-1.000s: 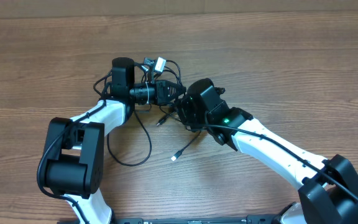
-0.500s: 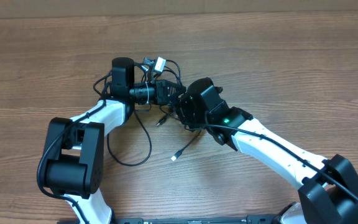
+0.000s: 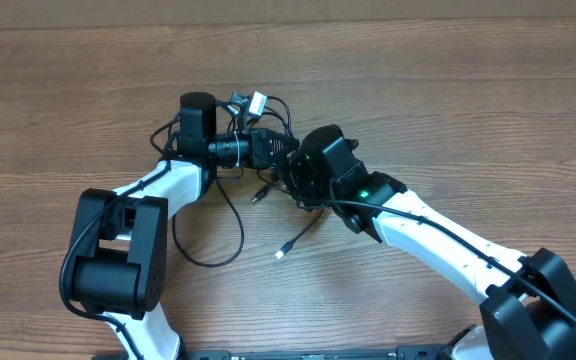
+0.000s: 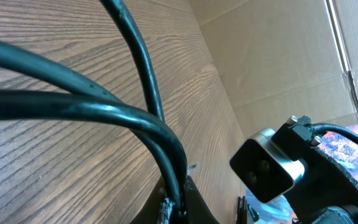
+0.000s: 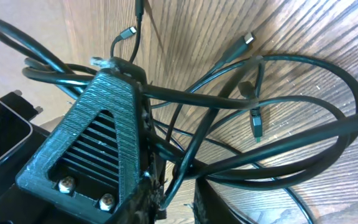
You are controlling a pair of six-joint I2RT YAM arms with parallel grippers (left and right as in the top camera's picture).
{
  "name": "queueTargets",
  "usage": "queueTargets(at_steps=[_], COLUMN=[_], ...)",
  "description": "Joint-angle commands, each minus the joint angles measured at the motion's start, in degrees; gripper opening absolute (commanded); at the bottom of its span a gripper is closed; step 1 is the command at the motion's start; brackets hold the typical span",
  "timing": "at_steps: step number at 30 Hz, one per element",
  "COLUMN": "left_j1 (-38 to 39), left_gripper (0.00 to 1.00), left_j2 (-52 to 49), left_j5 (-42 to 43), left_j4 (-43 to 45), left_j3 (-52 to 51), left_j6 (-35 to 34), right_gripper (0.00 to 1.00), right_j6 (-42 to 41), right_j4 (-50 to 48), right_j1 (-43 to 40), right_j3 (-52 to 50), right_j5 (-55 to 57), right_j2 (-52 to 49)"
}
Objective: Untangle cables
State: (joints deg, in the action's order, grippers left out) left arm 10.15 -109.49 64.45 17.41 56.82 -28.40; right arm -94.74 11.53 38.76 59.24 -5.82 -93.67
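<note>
The cables (image 3: 230, 235) are thin black cords with a tangle between the two grippers and a loose loop trailing toward the front. One silvery plug tip (image 3: 280, 253) lies on the wood. My left gripper (image 3: 274, 148) points right and is shut on two cords of the cables (image 4: 104, 112), which run out from its jaws (image 4: 178, 208). My right gripper (image 3: 294, 178) sits just right of it, in the tangle. In the right wrist view its jaws (image 5: 182, 202) are closing on a thin strand of the cables (image 5: 278, 106), with thicker loops crossing over them.
A white-tipped plug (image 3: 256, 101) sticks up behind the tangle. A cardboard wall (image 4: 278, 62) runs along the table's far edge. The left gripper's ribbed finger (image 5: 98, 143) fills the left of the right wrist view. The right wrist's camera housing (image 4: 266, 167) is close to my left jaws.
</note>
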Motion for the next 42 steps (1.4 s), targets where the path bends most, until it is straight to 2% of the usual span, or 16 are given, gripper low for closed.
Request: queueTargets(at_steps=[1, 8, 11, 16, 20, 32, 42], left_j1=[0.4, 0.4, 0.3, -0.1, -0.8, -6.6, -8.0], left_gripper=[0.04, 0.04, 0.04, 0.04, 0.04, 0.04, 0.04], left_j2=[1.5, 1.5, 1.5, 1.5, 1.5, 1.5, 1.5], left_j5=[1.2, 1.2, 0.9, -2.2, -4.1, -4.9, -4.9], left_j4=[0.0, 0.0, 0.0, -0.8, -2.1, -4.9, -5.6], left_j3=[-0.1, -0.1, -0.1, -0.1, -0.1, -0.1, -0.1], left_j6=[0.0, -1.9, -1.8, -1.8, -1.8, -1.8, -1.8], right_gripper=[0.19, 0.18, 0.04, 0.04, 0.04, 0.04, 0.04], right_j6=[-0.2, -0.2, -0.2, 1.5, 10.7, 26.1, 28.3], right_j4=[-0.7, 0.9, 3.7, 8.9, 10.5, 24.8, 43.5], right_j1=[0.2, 0.9, 0.9, 0.9, 0.9, 0.0, -4.8], right_j3=[0.8, 0.8, 0.8, 0.8, 0.8, 0.8, 0.8], right_j5=[1.1, 1.1, 1.0, 0.3, -0.1, 3.3, 13.3], right_j2=[0.0, -1.6, -1.6, -1.5, -0.5, 3.3, 3.3])
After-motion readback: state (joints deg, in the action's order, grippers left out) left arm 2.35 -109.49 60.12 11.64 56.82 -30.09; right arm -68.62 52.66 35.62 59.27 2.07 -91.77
